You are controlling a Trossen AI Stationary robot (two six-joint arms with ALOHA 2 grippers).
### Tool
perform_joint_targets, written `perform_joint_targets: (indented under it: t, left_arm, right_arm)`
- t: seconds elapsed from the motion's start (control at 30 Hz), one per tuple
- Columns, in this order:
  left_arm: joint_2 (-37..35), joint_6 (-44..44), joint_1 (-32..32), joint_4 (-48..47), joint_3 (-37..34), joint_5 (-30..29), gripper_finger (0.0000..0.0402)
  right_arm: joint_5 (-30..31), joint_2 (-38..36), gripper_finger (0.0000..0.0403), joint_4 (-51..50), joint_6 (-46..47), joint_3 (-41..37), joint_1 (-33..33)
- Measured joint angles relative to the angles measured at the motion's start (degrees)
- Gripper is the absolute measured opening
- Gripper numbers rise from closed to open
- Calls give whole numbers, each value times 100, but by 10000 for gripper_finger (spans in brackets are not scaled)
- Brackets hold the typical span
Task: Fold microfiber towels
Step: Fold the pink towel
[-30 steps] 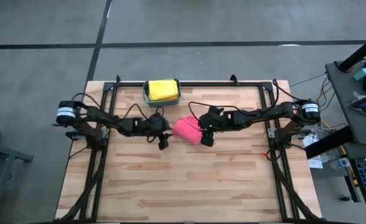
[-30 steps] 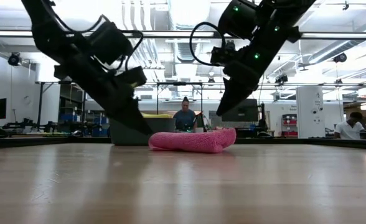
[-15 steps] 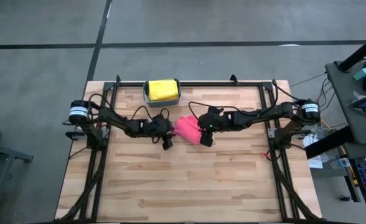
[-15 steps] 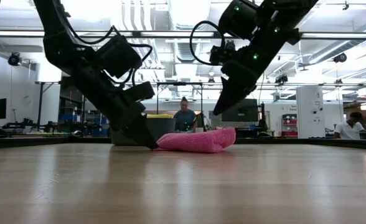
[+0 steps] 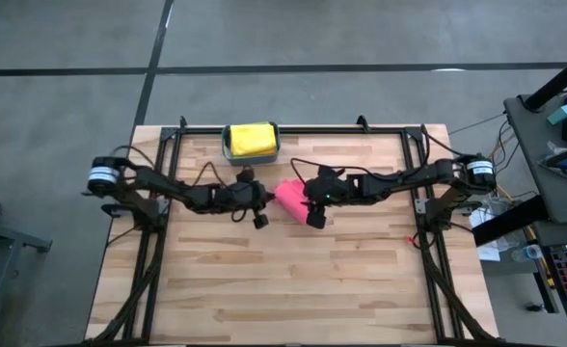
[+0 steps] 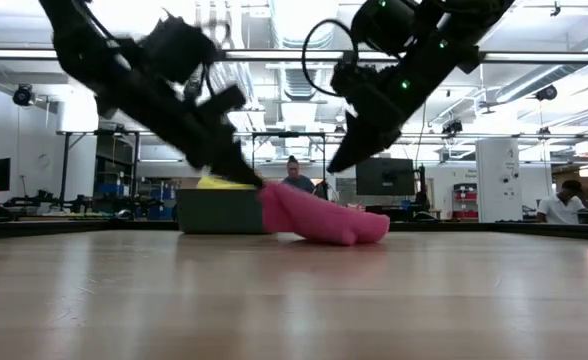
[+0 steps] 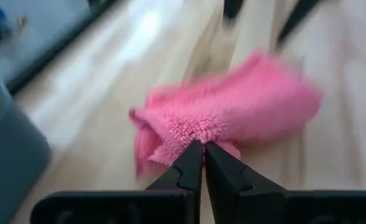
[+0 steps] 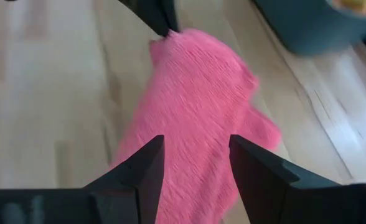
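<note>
The pink towel is a soft, fluffy microfiber cloth, folded into a thick bundle. It lies a little below the middle of the high view, on the bench, which is made of pale wooden strips with a smooth surface. In the low view the pink towel has a rounded, puffy shape; its left end is lifted from the wood and its right end rests on it. In the left wrist view the loops of the fabric look like short fleece.

The left gripper is closed on the left edge of the pink towel. In the left wrist view the two dark fingers are pressed together, with a small pinch of pink fabric at their tips.

The right gripper hovers just over the right part of the pink towel. Its fingers stand apart, with the cloth seen between them, and they hold nothing. In the low view its tip is above the towel and does not touch it.

Near the upper middle of the high view stands a teal rectangular plastic bin with rounded corners. A yellow towel lies in it, folded into a flat square.
</note>
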Motion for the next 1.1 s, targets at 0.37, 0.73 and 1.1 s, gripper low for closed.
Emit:
perform_joint_targets:
  t: [0.37, 0.73, 1.1]
  left_arm:
    - [-1521, 257, -196, 25, 2, 60, 0]
    - [-2604, 791, -489, -383, -88, 495, 0]
    - [-3100, 893, -762, -825, -178, 818, 0]
  right_arm:
    - [-483, 1, 184, 1835, -386, 20, 169]
    - [-469, -108, 179, 978, -915, 788, 184]
    - [-388, -117, 180, 227, -960, 1221, 182]
